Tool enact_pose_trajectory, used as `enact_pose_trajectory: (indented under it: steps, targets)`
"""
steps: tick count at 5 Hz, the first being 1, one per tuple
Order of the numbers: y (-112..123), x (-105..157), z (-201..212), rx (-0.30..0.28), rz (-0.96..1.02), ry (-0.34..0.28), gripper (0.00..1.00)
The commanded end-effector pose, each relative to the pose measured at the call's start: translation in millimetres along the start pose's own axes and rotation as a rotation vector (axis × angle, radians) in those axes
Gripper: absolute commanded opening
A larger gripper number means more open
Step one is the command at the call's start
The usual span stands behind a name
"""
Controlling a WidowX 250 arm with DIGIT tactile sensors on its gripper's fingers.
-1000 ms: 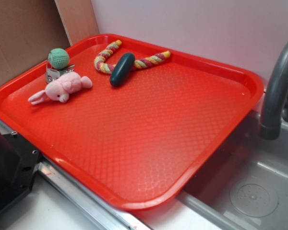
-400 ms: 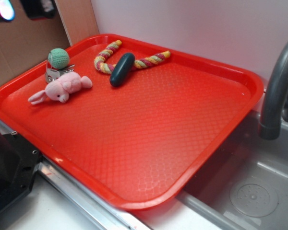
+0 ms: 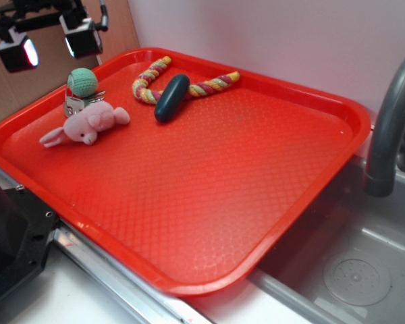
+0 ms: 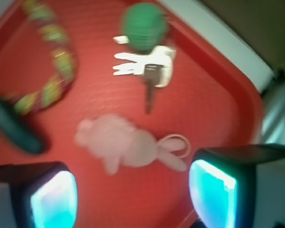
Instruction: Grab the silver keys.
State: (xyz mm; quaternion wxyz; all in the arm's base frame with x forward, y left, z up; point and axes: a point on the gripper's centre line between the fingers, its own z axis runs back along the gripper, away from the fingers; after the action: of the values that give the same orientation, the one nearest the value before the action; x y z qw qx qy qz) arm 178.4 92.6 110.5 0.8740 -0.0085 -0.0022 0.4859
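Five loose items are seen on the red tray (image 3: 209, 202), all grouped toward its far-left corner; the near half is left bare, with a sink (image 3: 351, 263) and grey faucet (image 3: 391, 128) off to the side. Nearest of the group, a pink plush toy (image 3: 88, 123) is laid on its side. Just behind it, touching or nearly so, the silver keys (image 3: 76, 103) are wedged between the plush and a green crocheted ball (image 3: 82, 82). In the wrist view the keys (image 4: 149, 71) are splayed flat, one blade pointed at the plush (image 4: 126, 145). Further right, a dark green oblong (image 3: 171, 97) is laid across a braided rope toy (image 3: 182, 82). The gripper (image 3: 52, 44) is held high above the tray's far-left edge, fingers spread wide, nothing gripped. Keys are judged light, rigid, slick metal lying low on textured plastic; slip is likely if single blades are pinched. Hold is best taken across the bunched heads near the ring, with pads dropped clear of ball and plush.
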Motion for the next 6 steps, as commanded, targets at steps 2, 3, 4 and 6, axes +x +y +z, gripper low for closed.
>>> enact_pose_trajectory:
  steps: [2, 3, 4, 6]
  targets:
    - [41, 14, -17, 0.089, 0.076, -0.041, 1.0]
    - [39, 20, -25, 0.148, 0.038, -0.03, 1.0]
    - [34, 27, -35, 0.142, 0.023, -0.008, 1.0]
    - [17, 44, -48, 0.15, -0.004, 0.007, 1.0]
